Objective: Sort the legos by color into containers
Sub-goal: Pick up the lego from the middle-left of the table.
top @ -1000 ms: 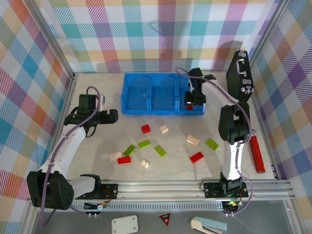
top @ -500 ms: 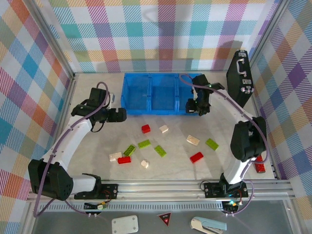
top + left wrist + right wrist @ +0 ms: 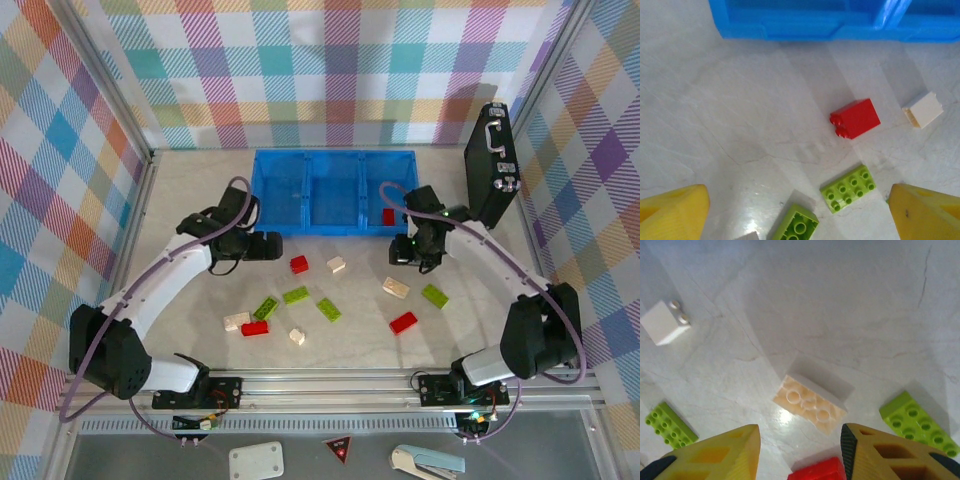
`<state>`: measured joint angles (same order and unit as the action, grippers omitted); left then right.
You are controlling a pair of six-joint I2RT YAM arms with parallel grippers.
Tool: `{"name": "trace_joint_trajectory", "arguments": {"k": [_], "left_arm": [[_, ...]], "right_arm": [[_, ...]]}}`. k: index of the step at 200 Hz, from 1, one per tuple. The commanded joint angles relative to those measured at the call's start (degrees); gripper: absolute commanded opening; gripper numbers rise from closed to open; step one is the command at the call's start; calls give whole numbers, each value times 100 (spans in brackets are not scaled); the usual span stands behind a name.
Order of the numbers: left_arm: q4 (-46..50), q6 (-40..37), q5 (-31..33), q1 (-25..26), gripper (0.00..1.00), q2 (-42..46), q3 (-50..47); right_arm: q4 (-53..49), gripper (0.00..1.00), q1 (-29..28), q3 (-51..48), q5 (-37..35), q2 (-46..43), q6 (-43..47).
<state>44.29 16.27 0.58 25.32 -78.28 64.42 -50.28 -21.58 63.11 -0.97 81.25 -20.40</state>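
my left claw (image 3: 272,246) is spread wide near a red lego (image 3: 855,118) lying before the blue tray (image 3: 790,27); my right claw (image 3: 800,432) hangs partly spread, empty, near a cream lego (image 3: 810,407).

No word, number or brand can be read on anything here. The only sign-like mark is a small dark triangle with a red centre (image 3: 340,450). It lies on the grey ledge (image 3: 540,445) well away from the left pincer (image 3: 276,247) and the right pincer (image 3: 402,257), out past the arm bases, and is too small to read.
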Motion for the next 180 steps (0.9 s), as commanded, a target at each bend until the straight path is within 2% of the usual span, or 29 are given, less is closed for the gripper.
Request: {"name": "trace_joint_trajectory", "arguments": {"k": [1, 70, 128, 180], "left_arm": [[44, 422, 71, 242, 91, -181, -193], [94, 893, 233, 871, 84, -322, -1029], [-40, 820, 71, 949, 71, -195, -1666], [-355, 574, -193, 975, 68, -465, -1829]], "right_arm": [[65, 48, -39, -335, 39, -323, -165], [190, 48, -39, -1021, 109, -624, -176], [299, 48, -43, -1296, 165, -655, -164], [313, 48, -54, -1398, 195, -669, -161]]}}
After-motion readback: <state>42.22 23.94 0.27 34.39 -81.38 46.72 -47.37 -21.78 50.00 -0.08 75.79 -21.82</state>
